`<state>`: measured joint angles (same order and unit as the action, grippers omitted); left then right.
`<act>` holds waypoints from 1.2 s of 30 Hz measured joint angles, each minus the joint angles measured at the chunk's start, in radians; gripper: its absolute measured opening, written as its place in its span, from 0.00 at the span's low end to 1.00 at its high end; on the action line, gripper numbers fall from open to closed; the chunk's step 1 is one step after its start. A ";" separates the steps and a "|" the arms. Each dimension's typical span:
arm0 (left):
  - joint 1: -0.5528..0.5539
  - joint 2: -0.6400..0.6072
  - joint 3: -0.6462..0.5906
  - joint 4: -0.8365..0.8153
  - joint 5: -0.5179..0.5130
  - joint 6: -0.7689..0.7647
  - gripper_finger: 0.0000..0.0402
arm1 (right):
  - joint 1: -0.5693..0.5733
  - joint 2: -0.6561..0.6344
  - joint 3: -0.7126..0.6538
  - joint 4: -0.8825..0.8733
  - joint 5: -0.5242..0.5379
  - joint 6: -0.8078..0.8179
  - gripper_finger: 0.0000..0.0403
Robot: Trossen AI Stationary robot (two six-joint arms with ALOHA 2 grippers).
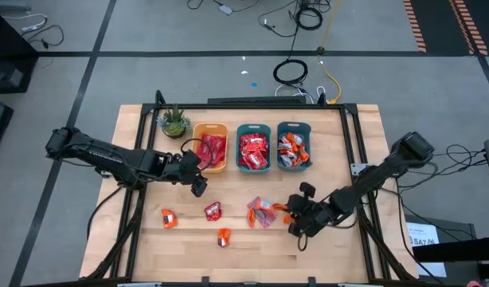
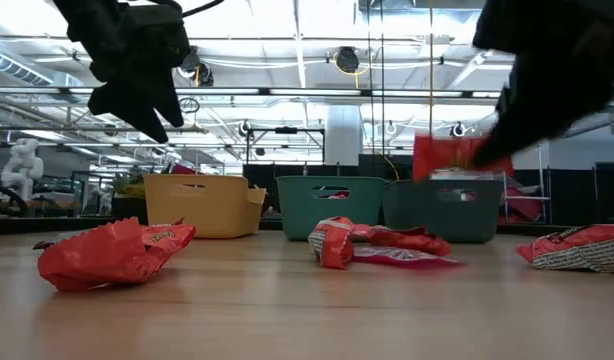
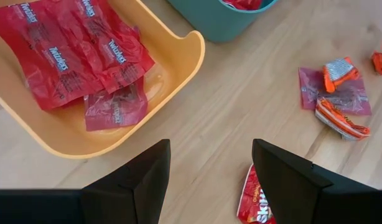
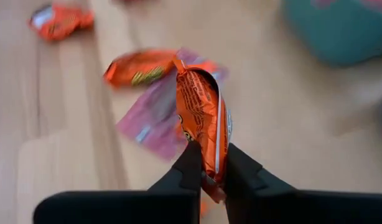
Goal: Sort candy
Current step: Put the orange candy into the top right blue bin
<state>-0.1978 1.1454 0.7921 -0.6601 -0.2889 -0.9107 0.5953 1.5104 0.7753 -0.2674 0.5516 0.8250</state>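
Sorting is well under way: the yellow bin (image 1: 210, 148) holds red Twizzlers packets (image 3: 73, 53), and the two teal bins (image 1: 253, 148) beside it are also filled with candy. The right end effector (image 4: 209, 165) is clamped on an orange wrapped piece (image 4: 202, 121), lifted just above the surface (image 1: 340, 247). The left end effector (image 3: 209, 171), fingers apart and empty, hovers beside the yellow bin over a red Skittles packet (image 1: 213, 211). Still loose on the surface (at least four pieces) are that packet, several small orange pieces (image 1: 169, 218) and a pinkish flat packet (image 1: 261, 212).
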 joint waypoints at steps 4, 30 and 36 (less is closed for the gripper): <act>0.000 0.000 0.000 0.001 0.000 0.000 0.59 | -0.013 -0.155 0.000 -0.121 0.123 0.000 0.04; -0.001 0.000 0.000 0.000 0.001 0.001 0.59 | -0.723 -0.445 0.000 -0.277 0.038 -0.047 0.18; -0.001 0.000 0.000 0.000 0.001 0.001 0.59 | -0.739 -0.445 0.000 -0.278 0.018 -0.051 0.36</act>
<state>-0.1986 1.1454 0.7921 -0.6601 -0.2878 -0.9097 -0.1438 1.0657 0.7753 -0.5459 0.5697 0.7741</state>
